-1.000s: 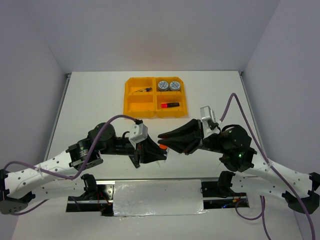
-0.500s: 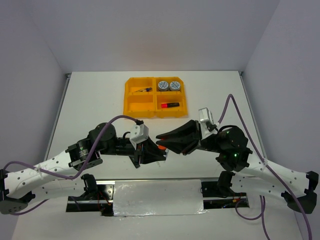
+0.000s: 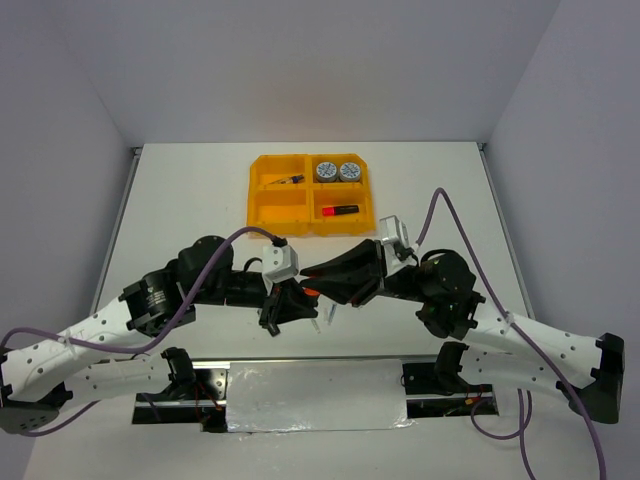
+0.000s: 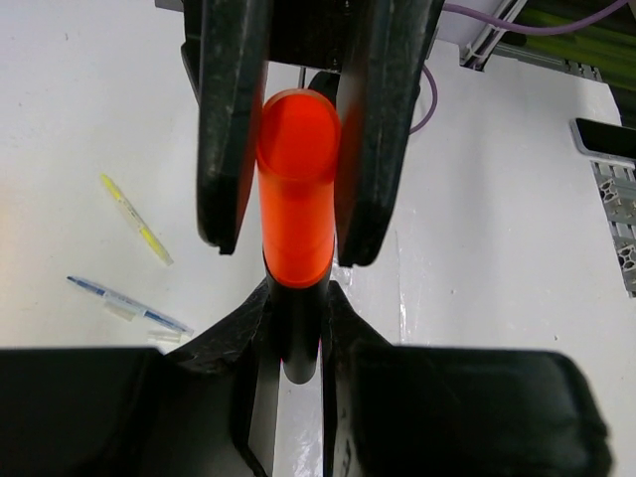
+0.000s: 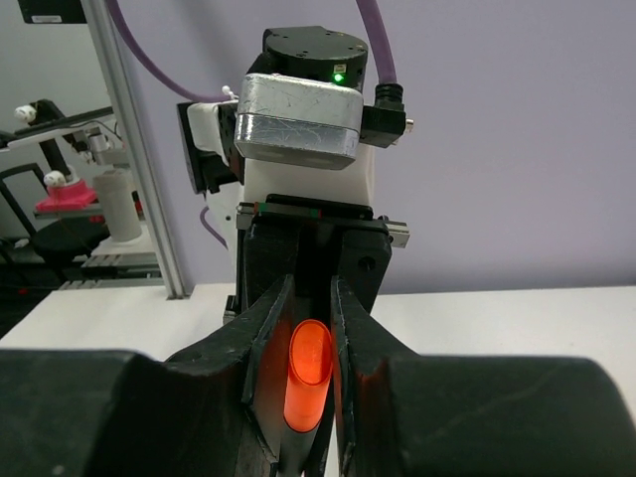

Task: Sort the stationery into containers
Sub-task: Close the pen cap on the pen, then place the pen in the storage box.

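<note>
From above I see the highlighter only as an orange speck where the left gripper and right gripper meet, well short of the tray, while the wrist cameras show both pinched narrowly on it, left on the black barrel, right on the orange cap.

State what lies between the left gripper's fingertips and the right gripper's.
An orange-capped highlighter: the left gripper grips its black body, the right gripper its orange cap. The left wrist view shows this plainly.
</note>
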Controlling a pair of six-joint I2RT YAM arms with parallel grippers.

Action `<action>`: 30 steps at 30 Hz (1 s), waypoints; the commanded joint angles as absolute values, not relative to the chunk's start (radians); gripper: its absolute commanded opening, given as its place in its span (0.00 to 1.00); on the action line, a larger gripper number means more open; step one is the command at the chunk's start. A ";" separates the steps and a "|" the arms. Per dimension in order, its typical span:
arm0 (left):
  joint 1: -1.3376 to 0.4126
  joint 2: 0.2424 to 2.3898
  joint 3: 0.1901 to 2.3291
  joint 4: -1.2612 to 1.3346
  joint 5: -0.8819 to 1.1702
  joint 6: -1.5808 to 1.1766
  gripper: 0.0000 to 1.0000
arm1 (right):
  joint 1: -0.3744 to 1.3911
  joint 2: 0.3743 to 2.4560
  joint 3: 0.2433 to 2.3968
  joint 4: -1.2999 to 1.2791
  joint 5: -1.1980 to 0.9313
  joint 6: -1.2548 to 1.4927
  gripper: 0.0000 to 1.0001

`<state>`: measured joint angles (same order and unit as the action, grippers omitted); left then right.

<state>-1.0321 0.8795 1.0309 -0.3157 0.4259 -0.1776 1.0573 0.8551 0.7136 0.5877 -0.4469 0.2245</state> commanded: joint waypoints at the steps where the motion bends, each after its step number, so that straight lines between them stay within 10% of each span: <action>1: -1.005 0.844 1.126 0.060 0.365 -0.161 0.00 | 1.077 0.914 0.644 0.350 -0.595 0.265 0.09; 23: -0.923 0.816 0.878 0.222 0.600 -0.227 0.00 | 1.048 0.828 0.828 0.275 -0.306 0.327 0.42; 30: -0.925 0.805 0.813 0.278 0.571 -0.282 0.00 | 1.009 0.816 0.876 0.305 -0.376 0.339 0.31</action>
